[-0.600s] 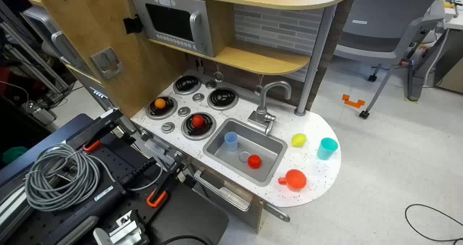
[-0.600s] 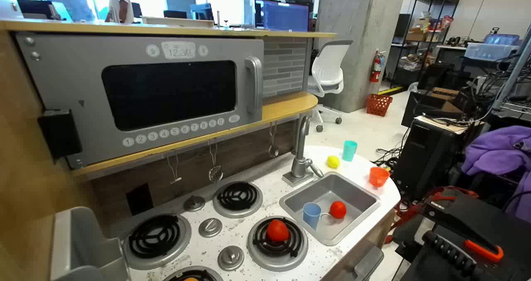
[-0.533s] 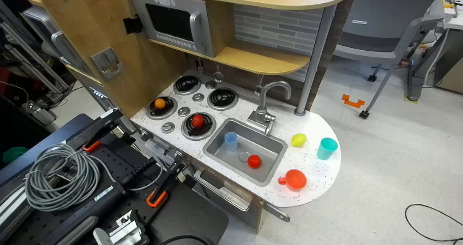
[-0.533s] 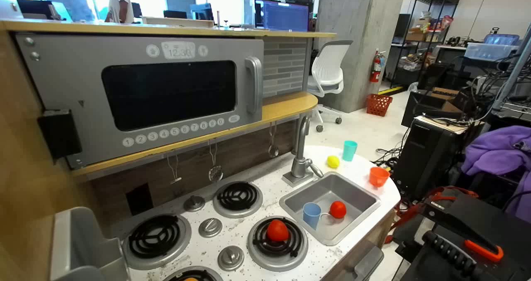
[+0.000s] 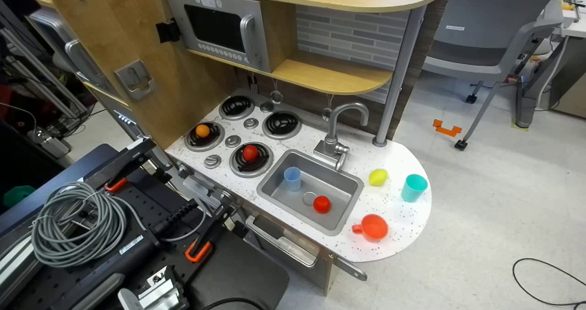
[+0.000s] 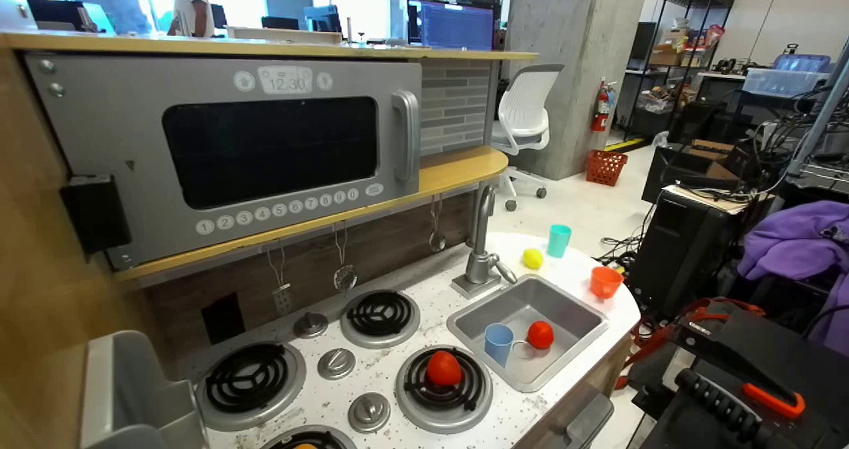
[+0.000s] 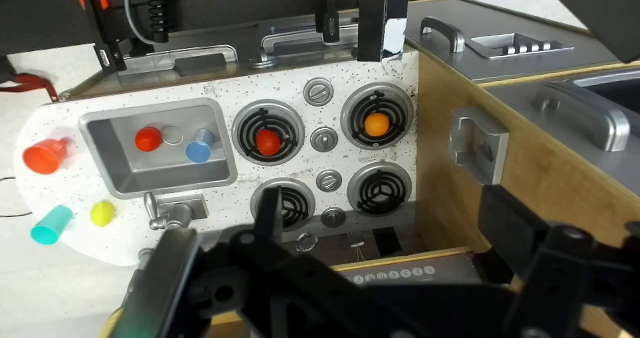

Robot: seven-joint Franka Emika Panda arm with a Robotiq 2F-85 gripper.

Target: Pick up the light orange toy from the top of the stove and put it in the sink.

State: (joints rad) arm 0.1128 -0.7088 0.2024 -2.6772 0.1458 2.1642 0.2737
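Note:
The light orange ball (image 5: 203,131) rests on a front burner by the wooden side panel. It shows whole in the wrist view (image 7: 376,124), and only its top edge shows in an exterior view (image 6: 305,446). The grey sink (image 5: 346,195) is set in the white counter; it also shows in the wrist view (image 7: 175,179). A blue cup (image 7: 199,151) and a red toy (image 7: 148,139) lie in the sink. My gripper (image 7: 382,203) is open and empty, its fingers wide apart, with the ball beyond the fingertips in the wrist view. The gripper is at the top-left corner of one exterior view and out of the other.
A red toy (image 5: 250,153) sits on the burner beside the sink. The faucet (image 5: 336,131) rises behind the sink. A lemon (image 5: 378,177), teal cup (image 5: 414,187) and orange-red cup (image 5: 371,228) stand beyond it. The microwave (image 6: 265,144) and shelf (image 6: 464,168) overhang the back burners.
A small utensil hanging under the microwave has turned its flat side to view in an exterior view. The toys and cups have not moved. The arm has not moved.

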